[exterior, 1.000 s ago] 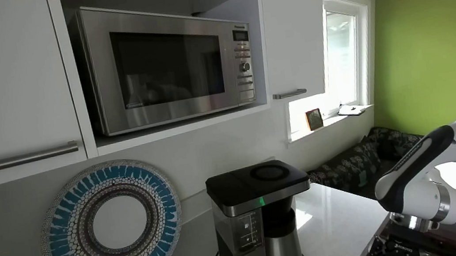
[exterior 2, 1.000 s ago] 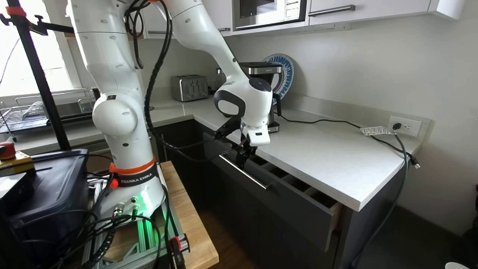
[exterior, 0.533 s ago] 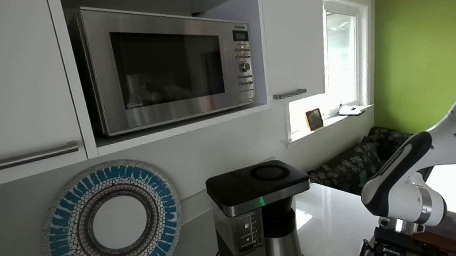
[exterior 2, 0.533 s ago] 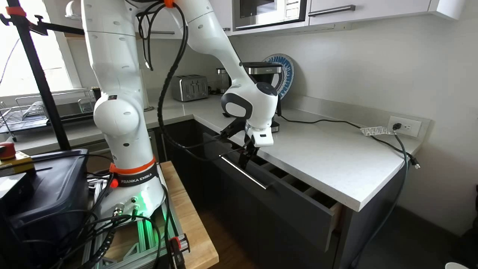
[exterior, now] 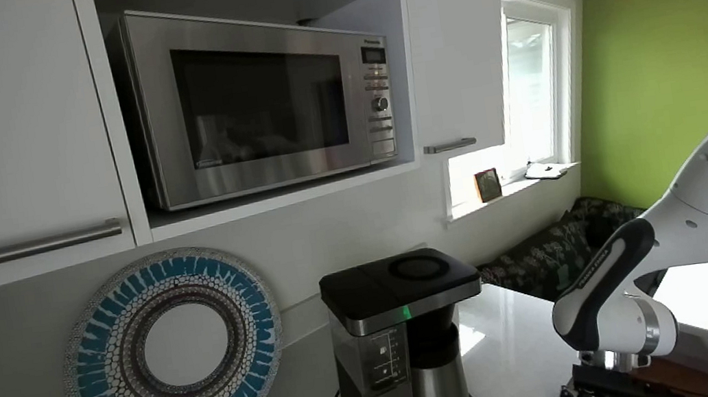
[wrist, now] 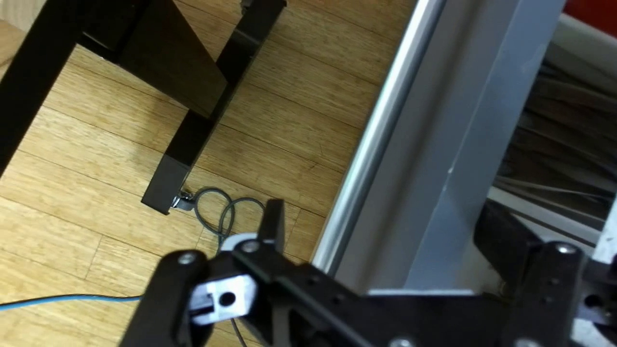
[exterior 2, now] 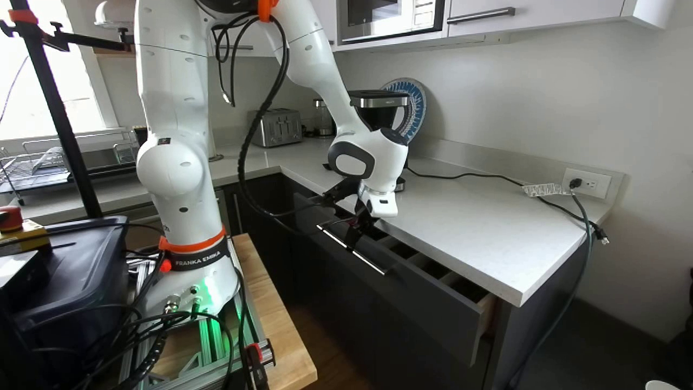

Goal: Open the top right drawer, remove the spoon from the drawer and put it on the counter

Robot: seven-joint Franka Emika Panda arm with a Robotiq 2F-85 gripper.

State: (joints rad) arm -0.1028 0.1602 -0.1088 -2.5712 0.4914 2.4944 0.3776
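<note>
Grey top drawer part-open under white bench; can't make out spoon from here. Hand wide, fingers astride bar handle and front panel. Opening looks unfinished: pull straight out, wrist square, inner finger hooked behind panel, clear of dividers.

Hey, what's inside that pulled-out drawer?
Light dividers split the drawer. Long, thin pieces, perhaps cutlery, lie there, too blurry to name; something red shows in the wrist view's corner. The counter covers the drawer's back, and the gripper blocks part.
</note>
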